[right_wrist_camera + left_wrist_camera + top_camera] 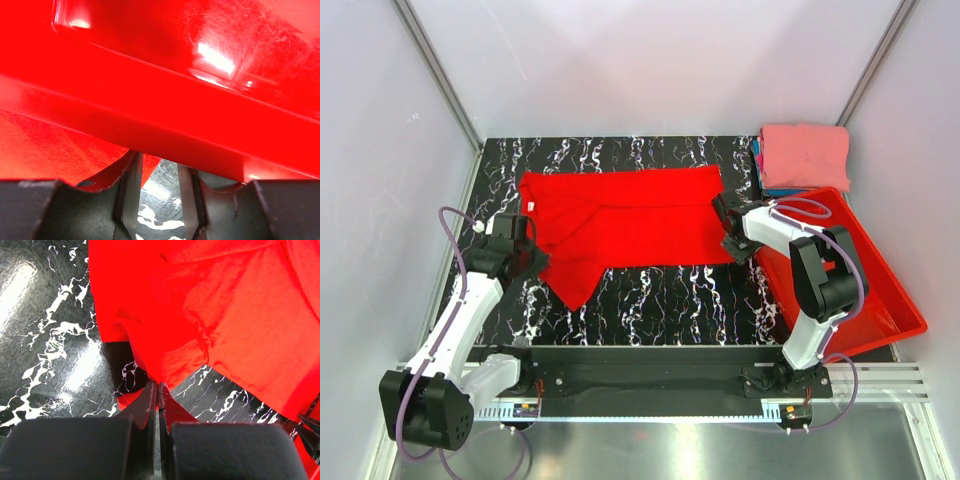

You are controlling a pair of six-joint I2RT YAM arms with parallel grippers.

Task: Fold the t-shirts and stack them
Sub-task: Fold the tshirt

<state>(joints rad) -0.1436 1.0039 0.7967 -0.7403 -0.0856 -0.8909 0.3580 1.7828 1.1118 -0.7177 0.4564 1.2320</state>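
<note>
A red t-shirt [630, 215] spread on the desk [660, 295], a pincer at each side.
The shirt lies mid-frame in the overhead view. Its lower-left flap narrows to a point below and right of where the left pincer [157, 386] is clenched on the cloth. The right pincer [160, 167], jaws apart, sits at the shirt's right edge beside the red bin [880, 290]. A folded pink t-shirt [805, 155] tops blue ones at upper right.

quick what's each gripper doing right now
left gripper: closed, pinching the edge of the red t-shirt
right gripper: open, nothing between its jaws
</note>
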